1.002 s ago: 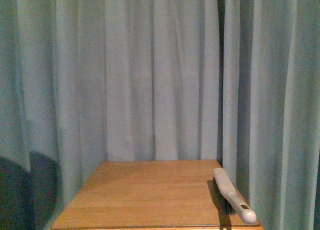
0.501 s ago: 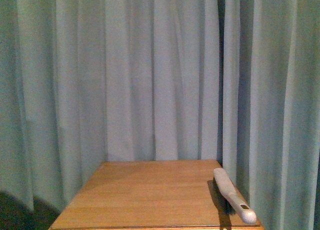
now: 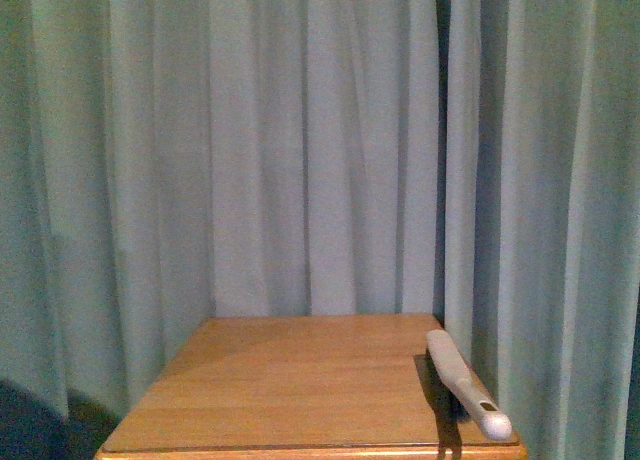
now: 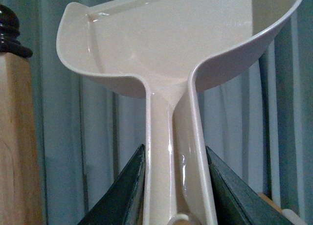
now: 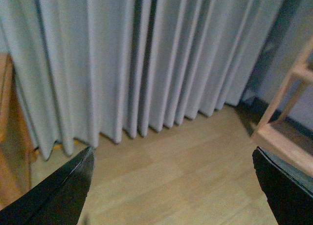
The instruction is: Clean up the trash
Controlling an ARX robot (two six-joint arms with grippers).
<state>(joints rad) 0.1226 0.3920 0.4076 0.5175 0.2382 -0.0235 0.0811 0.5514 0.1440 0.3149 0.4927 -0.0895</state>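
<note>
Wooden tabletop (image 3: 300, 390), backed by pale curtains (image 3: 320, 150), bears a grey-handled brush (image 3: 468, 385) at its right edge. The left gripper (image 4: 174, 147) clamps the handle of the dustpan (image 4: 166, 44); the right gripper (image 5: 172, 150) gapes empty above plank floor (image 5: 186, 186). The trash appears in no view.

**Table before the curtain, brush along its right edge**

A light-brown rectangular wooden table (image 3: 300, 390) stands near and centre, with a pale grey-green pleated fabric curtain (image 3: 300, 150) hanging behind it and down both its sides. A pale grey long-handled plastic brush (image 3: 462, 380) lies on the table along the right edge, its handle end at the near right corner.

In the left wrist view, the handle of a cream plastic dustpan (image 4: 171, 44) sits between the left gripper (image 4: 174, 151) fingers, beside a light wooden post (image 4: 17, 137) topped by a dark knob.

Under the right gripper (image 5: 172, 154) lies a light plank floor (image 5: 195, 186); the curtain reaches down to it, with a pale wooden frame (image 5: 288, 117) standing beside
</note>
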